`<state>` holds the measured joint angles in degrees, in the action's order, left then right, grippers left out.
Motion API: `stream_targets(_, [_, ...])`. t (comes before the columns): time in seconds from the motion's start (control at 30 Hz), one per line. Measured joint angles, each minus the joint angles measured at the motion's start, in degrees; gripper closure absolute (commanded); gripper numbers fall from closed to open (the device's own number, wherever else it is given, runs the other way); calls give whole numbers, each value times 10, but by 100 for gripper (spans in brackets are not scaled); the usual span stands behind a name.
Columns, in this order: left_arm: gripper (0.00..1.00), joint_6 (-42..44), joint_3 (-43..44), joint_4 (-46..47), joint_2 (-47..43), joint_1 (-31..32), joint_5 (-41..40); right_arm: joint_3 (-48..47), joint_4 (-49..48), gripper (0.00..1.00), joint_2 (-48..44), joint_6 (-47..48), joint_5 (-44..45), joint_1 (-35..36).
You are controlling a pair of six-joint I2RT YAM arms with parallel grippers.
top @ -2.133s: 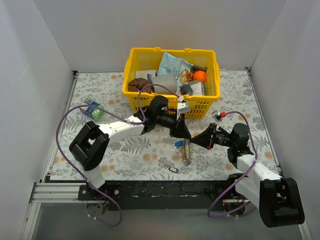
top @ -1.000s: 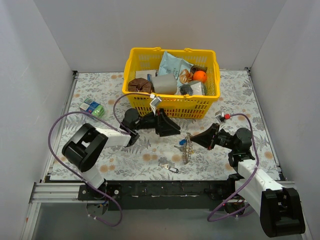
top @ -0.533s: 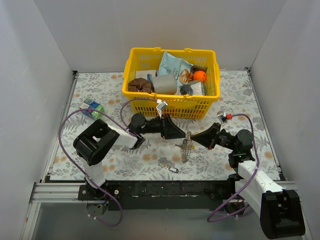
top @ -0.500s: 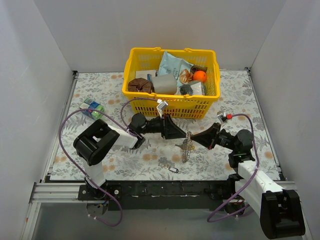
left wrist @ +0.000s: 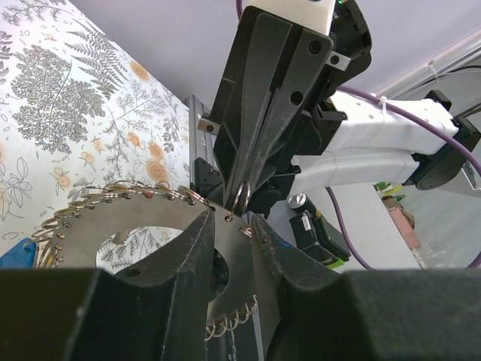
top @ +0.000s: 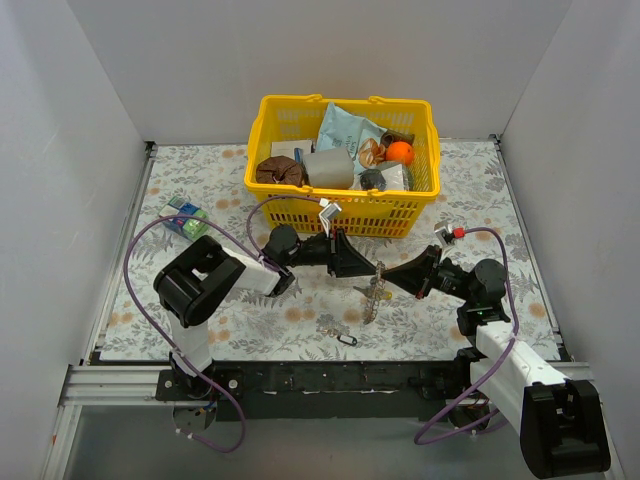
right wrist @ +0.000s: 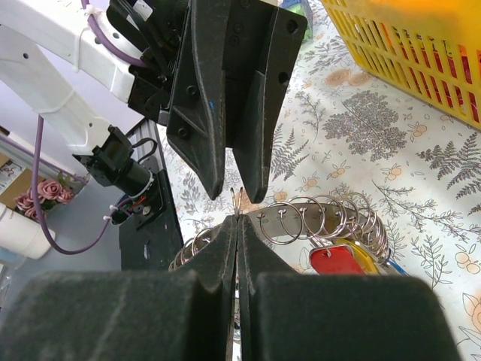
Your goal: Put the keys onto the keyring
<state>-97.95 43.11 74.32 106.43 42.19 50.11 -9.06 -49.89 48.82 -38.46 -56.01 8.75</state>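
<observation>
The keyring [top: 376, 285], a flat silvery ring fringed with small wire loops, hangs above the table between both arms. My right gripper [top: 392, 279] is shut on one loop at its rim [right wrist: 239, 201]. A red key [right wrist: 334, 259] and a yellow one [right wrist: 363, 250] hang from loops on the keyring [right wrist: 301, 218]; a blue key head [left wrist: 15, 252] shows at the edge of the left wrist view. My left gripper [left wrist: 229, 222] faces the right gripper [left wrist: 242, 203], with its jaws a narrow gap apart on either side of the keyring's rim [left wrist: 113, 218]. A small key [top: 336, 331] tag lies on the table.
A yellow basket [top: 262, 150] full of packets and an orange stands just behind the grippers. A small green and blue box [top: 187, 218] lies at the left. Purple cables loop over both arms. White walls close in the patterned table.
My left gripper has slid right, up to the keyring, and its jaws have narrowed. The right gripper has kept the keyring nearly still.
</observation>
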Motion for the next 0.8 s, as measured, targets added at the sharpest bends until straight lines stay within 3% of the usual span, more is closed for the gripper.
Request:
stream_targets(0.23, [78, 15, 1, -19, 0, 1, -2, 0, 0, 99, 0, 0, 0, 0])
stream_targets(0.67, [100, 27, 28, -27, 12, 8, 5, 0, 2, 99, -1, 1, 3, -1])
stream_targets(0.8, [100, 35, 29, -38, 12, 8, 5, 0, 3, 99, -1, 1, 3, -1])
